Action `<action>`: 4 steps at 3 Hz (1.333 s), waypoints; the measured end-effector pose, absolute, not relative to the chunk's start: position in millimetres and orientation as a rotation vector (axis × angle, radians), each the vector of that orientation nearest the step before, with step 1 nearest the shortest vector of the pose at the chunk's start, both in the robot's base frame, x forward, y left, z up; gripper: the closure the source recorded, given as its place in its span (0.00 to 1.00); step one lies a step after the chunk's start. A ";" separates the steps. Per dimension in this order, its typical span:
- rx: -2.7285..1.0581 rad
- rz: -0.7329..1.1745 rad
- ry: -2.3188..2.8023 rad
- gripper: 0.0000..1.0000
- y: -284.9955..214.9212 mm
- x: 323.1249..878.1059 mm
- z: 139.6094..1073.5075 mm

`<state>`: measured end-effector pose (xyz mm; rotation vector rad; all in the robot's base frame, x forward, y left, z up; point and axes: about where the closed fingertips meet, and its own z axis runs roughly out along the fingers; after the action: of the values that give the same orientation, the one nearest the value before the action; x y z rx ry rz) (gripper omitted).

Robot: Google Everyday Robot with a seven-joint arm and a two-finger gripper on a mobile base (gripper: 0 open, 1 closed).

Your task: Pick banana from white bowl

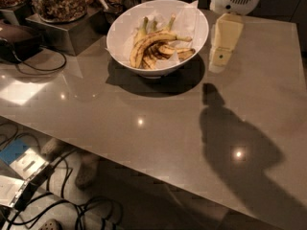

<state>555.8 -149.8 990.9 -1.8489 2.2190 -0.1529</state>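
Note:
The white bowl point(120, 32) stands at the back of the grey table and is lined with white paper. The banana point(149, 43), long, curved and streaked brown-black, lies across the bowl's middle with its stem pointing right. Shorter yellow bananas with green tips point(142, 28) and small brownish pieces point(178, 52) lie around it. My gripper point(221, 51) hangs above the table just to the right of the bowl's rim, its cream-coloured fingers pointing down. It holds nothing.
Glass jars of nuts point(57, 0) stand on a metal stand point(67, 32) at the back left. A dark device with a cable point(19, 42) lies at the left. The table's front edge point(144, 171) runs diagonally; cables and boxes lie on the floor below.

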 end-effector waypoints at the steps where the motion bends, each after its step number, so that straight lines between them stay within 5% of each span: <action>1: -1.835 -0.165 2.179 0.00 -140.4 565.8 994.8; 4: -1.878 -0.168 2.009 0.00 -89.6 644.4 1023.1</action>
<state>644.4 -89.6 1023.1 -1.8778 2.0092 -0.1675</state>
